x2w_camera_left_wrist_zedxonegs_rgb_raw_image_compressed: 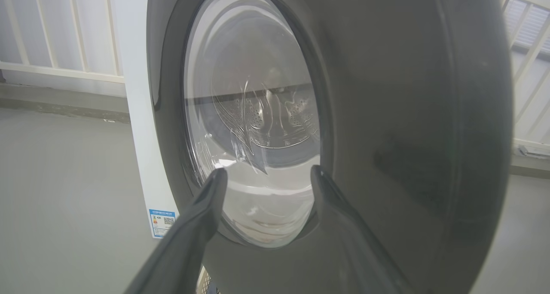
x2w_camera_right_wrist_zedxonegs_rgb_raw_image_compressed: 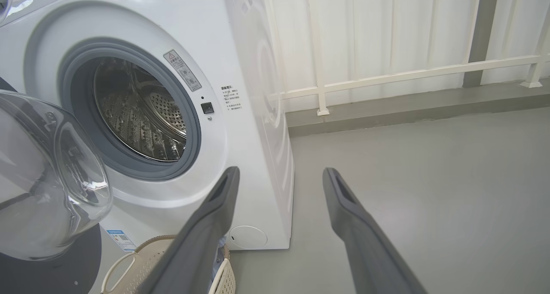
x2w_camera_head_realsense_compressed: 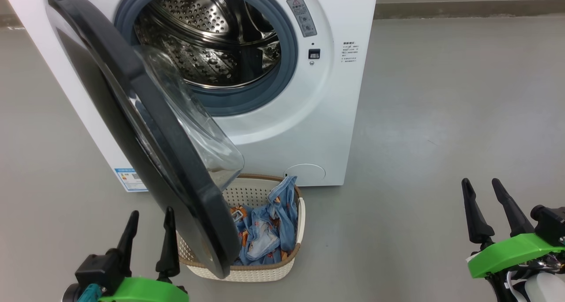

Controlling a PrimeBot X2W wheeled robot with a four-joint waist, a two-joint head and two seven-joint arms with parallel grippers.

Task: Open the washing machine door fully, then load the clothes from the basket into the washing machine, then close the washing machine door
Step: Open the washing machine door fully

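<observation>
The washing machine (x2w_camera_head_realsense_compressed: 282, 130) stands at the top of the head view with its steel drum (x2w_camera_head_realsense_compressed: 212, 37) exposed. The washing machine door (x2w_camera_head_realsense_compressed: 185, 191) is swung partway out, and its edge hangs over the left part of the basket (x2w_camera_head_realsense_compressed: 247, 273). The clothes (x2w_camera_head_realsense_compressed: 269, 227), blue with orange bears, lie in the basket on the floor in front of the machine. My left gripper (x2w_camera_head_realsense_compressed: 151, 213) is open, low and just left of the door's outer face (x2w_camera_left_wrist_zedxonegs_rgb_raw_image_compressed: 408, 113). My right gripper (x2w_camera_head_realsense_compressed: 481, 183) is open and empty, far to the right over bare floor.
Grey floor (x2w_camera_head_realsense_compressed: 441, 116) stretches to the right of the machine. A white railing (x2w_camera_right_wrist_zedxonegs_rgb_raw_image_compressed: 408, 75) on a low kerb runs behind it. The door's glass bowl (x2w_camera_right_wrist_zedxonegs_rgb_raw_image_compressed: 43, 178) bulges towards the drum opening above the basket (x2w_camera_right_wrist_zedxonegs_rgb_raw_image_compressed: 142, 259).
</observation>
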